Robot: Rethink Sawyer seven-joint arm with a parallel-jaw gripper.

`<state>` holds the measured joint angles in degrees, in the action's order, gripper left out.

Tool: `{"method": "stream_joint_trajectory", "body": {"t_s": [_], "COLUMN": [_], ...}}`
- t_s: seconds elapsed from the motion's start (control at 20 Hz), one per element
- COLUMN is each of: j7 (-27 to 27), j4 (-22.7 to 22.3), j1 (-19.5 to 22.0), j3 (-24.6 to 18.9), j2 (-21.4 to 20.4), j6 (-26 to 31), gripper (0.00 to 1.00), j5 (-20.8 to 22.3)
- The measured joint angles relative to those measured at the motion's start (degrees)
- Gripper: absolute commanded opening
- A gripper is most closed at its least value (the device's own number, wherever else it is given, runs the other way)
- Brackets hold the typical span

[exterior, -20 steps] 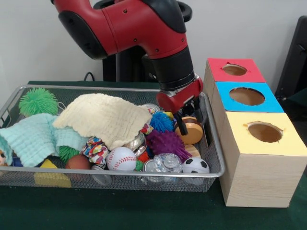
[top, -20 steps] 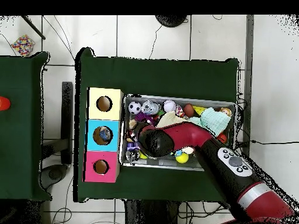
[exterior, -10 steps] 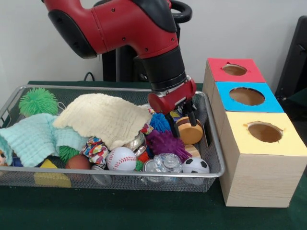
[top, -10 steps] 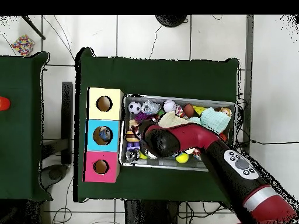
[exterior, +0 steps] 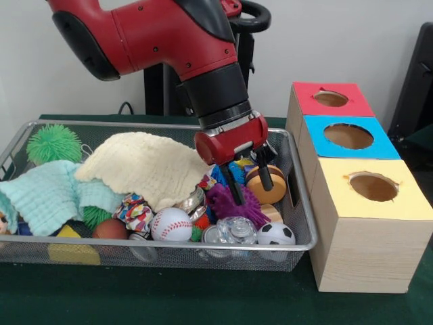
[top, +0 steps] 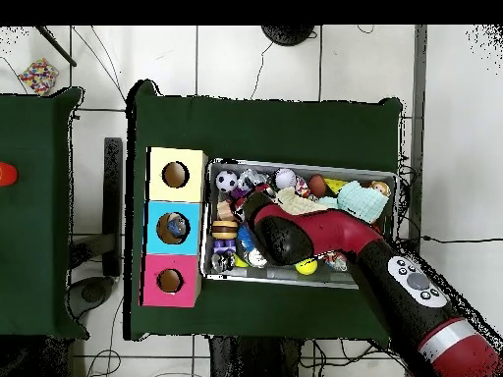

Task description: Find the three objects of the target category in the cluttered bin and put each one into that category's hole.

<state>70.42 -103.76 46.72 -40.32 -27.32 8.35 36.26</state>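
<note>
The jaws (exterior: 248,181) are hanging spread and empty over the purple spiky ball (exterior: 233,202) and beside the wooden disc (exterior: 266,184) in the wire bin (exterior: 301,223), risking snagging neighbouring clutter or nudging either away from the boxes' holes (exterior: 348,136).

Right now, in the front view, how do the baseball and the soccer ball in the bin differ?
The baseball is white with red stitching; the soccer ball is white with black patches. The baseball looks larger than the soccer ball. The baseball lies near the bin's middle, below the cream cloth; the soccer ball sits in the corner nearest the yellow box. Both are round and lie along the front wall.
</note>
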Motion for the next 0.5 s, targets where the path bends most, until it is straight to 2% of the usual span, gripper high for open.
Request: {"method": "stream_joint_trajectory", "body": {"t_s": [0.2, 0.3, 0.35, 0.5], "j7": [0.0, 0.0, 0.0, 0.0], "j4": [0.8, 1.5, 2.4, 3.4], "j1": [-3.3, -5.7, -8.1, -10.7], "j3": [2.8, 4.8, 6.8, 8.9], "j2": [-1.3, -2.3, -3.2, -4.2], "j6": [-0.1, 0.2, 1.1, 2.5], "gripper": [1.00, 1.00, 1.00, 1.00], "j5": [0.0, 0.0, 0.0, 0.0]}}
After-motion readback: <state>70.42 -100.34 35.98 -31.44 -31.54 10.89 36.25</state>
